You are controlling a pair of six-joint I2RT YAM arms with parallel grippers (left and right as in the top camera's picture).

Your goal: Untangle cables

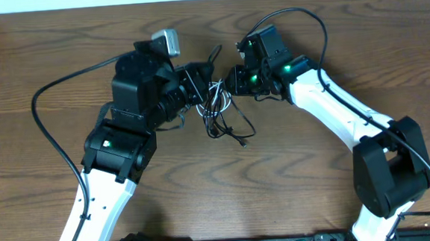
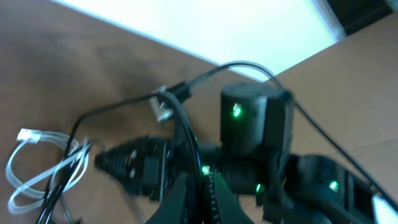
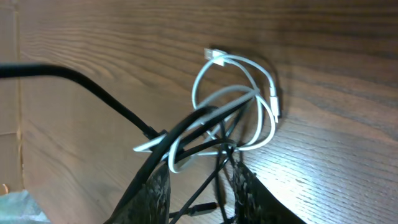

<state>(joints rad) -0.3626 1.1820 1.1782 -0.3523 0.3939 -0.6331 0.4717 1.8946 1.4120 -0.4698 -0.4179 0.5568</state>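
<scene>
The two cables lie as one small tangle near the middle of the wooden table (image 1: 39, 49), between the two arms, which meet there from the left and from the right.

The white cable (image 1: 217, 96) makes several loose loops in this tangle. In the right wrist view its loops (image 3: 249, 62) rest on the wood, and one white plug lies at the far end of them. The black cable (image 1: 240, 140) runs through the white loops, and part of it trails toward the near side of the table.

The left gripper (image 1: 200, 88) is at the left edge of the tangle. Its jaws are closed. In the blurred left wrist view the black cable (image 2: 180, 124) seems to come out from between the fingers of this gripper (image 2: 193, 194) and rises to a bend, then turns back down to the tangle.

The right gripper (image 1: 231, 82) is at the right edge of the tangle, just beside the left one. In its own view its two fingers (image 3: 199, 193) stand apart with a clear gap, one on each side of the bundle. Strands of the black cable (image 3: 118, 106) and of the white one pass between them.
</scene>
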